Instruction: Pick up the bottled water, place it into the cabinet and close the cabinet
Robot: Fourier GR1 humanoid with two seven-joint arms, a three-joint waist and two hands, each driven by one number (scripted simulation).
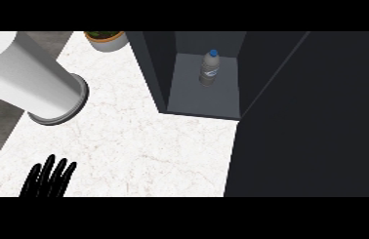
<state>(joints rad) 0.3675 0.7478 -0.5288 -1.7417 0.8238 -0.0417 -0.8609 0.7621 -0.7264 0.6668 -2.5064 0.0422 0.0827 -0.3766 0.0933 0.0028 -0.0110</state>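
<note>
**Bottled water standing inside the open cabinet**

The left robot hand (48, 178) is showing at the lower left edge of the head view, resting over the white marbled worktop (144, 140). Its black fingers (51, 167) are pointing straight up and slightly spread, so it is released and grasping nothing. The right robot hand is not appearing anywhere in the view.

Well up and to the right of the left robot hand, the cabinet (155, 67) is sitting on the worktop with its dark interior exposed. The bottled water (209, 67) is standing upright on the grey cabinet shelf (205, 99), toward the back of the compartment, well apart from the left robot hand. Its blue cap is at the top and a label is wrapping around its middle. Nothing is touching the bottle.

The large dark panel (302, 130) is filling the right side of the view, far to the right of the left robot hand; it is reaching from the cabinet's right wall down to the lower edge.

Directly above the left robot hand, a wide white cylinder (39, 82) with a grey rim is slanting across the upper left corner. Beyond it, a potted plant (107, 39) is sitting on the worktop just to the left of the cabinet.
</note>
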